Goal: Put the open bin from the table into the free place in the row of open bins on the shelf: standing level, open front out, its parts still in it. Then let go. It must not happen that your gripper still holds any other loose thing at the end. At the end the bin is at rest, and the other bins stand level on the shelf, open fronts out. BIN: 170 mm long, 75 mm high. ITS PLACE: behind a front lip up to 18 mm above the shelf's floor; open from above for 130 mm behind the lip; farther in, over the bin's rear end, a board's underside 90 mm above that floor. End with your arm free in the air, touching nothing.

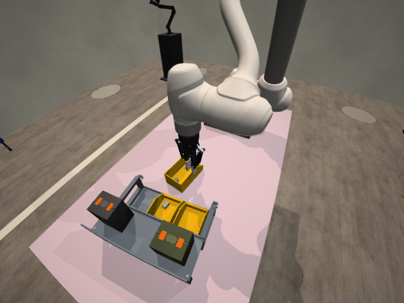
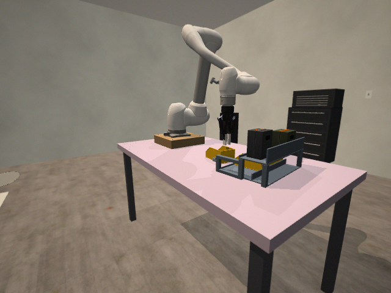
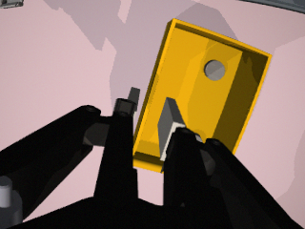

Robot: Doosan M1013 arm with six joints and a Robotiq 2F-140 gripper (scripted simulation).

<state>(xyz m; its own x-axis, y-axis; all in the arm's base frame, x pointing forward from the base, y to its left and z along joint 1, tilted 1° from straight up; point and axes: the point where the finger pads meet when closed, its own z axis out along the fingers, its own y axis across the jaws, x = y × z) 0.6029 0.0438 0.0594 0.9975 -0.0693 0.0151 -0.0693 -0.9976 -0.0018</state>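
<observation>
The yellow open bin (image 1: 173, 184) (image 2: 212, 154) (image 3: 186, 50) stands on the table between the arm's base and the shelf, its lower open end away from the shelf. A round grey part (image 1: 176, 179) (image 3: 214, 70) lies in it; another grey part shows partly behind a finger. My gripper (image 1: 190, 169) (image 2: 226, 143) (image 3: 149, 107) points down just above the bin, fingers a little apart with nothing between them. In the wrist view one fingertip is outside a long side wall, the other over the inside. The free place (image 1: 141, 199) is at the row's left end in the top view.
Two yellow bins (image 1: 158, 212) (image 1: 193, 218) stand side by side on the grey shelf. A black case (image 1: 109, 208) (image 2: 257, 143) and an olive case (image 1: 171, 249) (image 2: 281, 136) stand on its upper board (image 1: 140, 233). Posts rise at the shelf's ends.
</observation>
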